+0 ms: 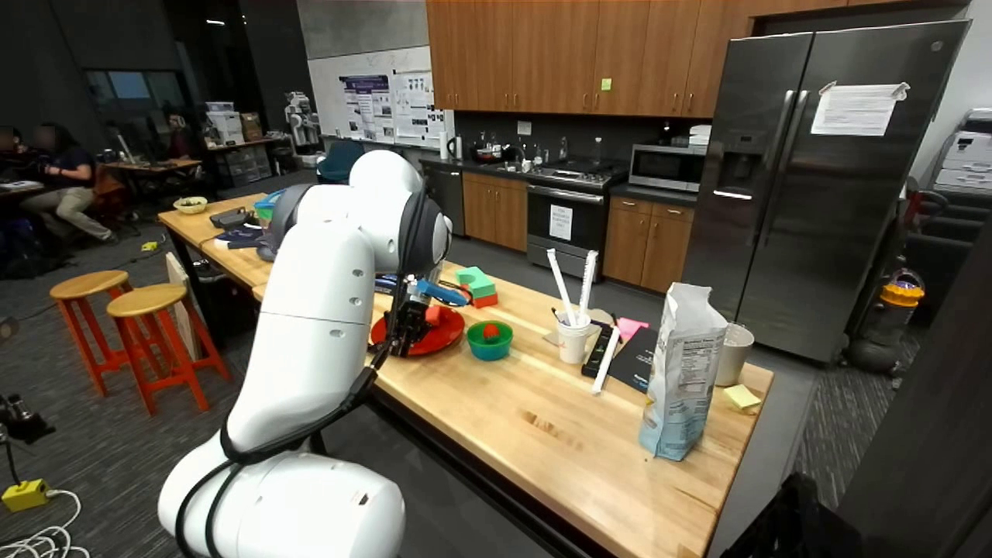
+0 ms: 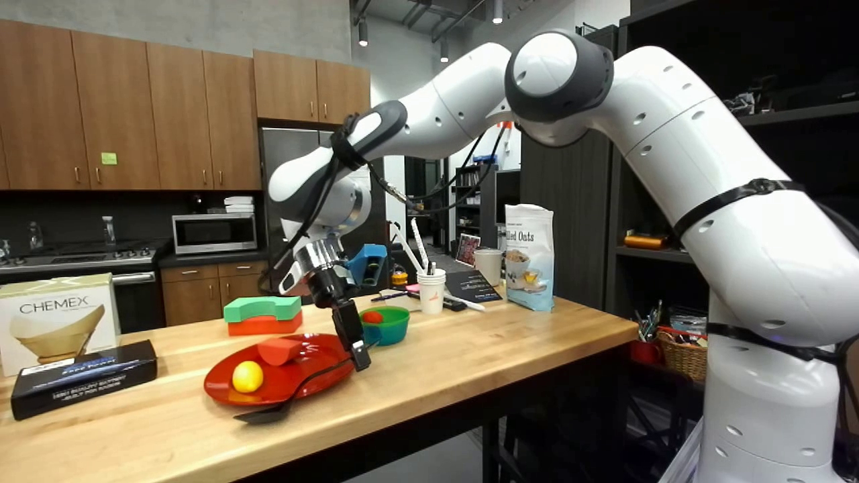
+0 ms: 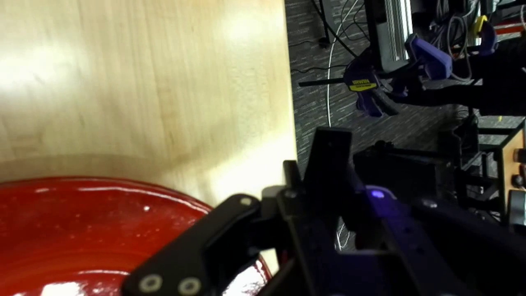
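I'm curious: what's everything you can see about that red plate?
The red plate is shallow and glossy, with a raised rim; whether ceramic or plastic, I cannot tell. It lies face up on the wooden table. A rounded yellow item and a red block rest on it. A black utensil passes over its rim; whether they touch is unclear.

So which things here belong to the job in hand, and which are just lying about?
Likely in the job, being at or near the end effector:
black spatula, its handle reaching the fingers
red plate
lemon on the plate
red block on the plate

Seemingly just lying about:
green bowl
green block
paper cup
oats bag
CHEMEX box
black box
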`<action>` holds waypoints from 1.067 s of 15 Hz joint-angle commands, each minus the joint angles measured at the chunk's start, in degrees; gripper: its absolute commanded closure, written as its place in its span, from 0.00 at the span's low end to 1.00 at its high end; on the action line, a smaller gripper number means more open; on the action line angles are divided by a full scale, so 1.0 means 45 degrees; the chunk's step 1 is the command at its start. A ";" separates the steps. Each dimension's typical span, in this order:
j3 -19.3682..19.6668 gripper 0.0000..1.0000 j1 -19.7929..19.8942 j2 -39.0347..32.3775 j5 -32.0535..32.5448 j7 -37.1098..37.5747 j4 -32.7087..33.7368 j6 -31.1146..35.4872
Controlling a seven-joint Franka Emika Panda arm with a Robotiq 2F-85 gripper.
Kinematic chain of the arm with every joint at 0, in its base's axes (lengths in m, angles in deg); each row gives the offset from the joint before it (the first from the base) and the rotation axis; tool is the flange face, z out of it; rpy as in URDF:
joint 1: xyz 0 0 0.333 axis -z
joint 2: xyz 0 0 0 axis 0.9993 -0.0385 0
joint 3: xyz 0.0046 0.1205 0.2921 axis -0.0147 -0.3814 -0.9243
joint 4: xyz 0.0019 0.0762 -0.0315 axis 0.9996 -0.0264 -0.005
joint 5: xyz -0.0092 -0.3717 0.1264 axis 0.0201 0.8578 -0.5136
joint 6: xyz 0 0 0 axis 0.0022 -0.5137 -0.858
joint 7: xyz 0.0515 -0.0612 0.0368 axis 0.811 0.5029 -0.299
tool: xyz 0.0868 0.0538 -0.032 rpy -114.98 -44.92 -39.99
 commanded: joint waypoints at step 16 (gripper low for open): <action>-0.0396 0.94 0.0538 0.0105 -0.2002 -0.0218 0.1904 -0.1992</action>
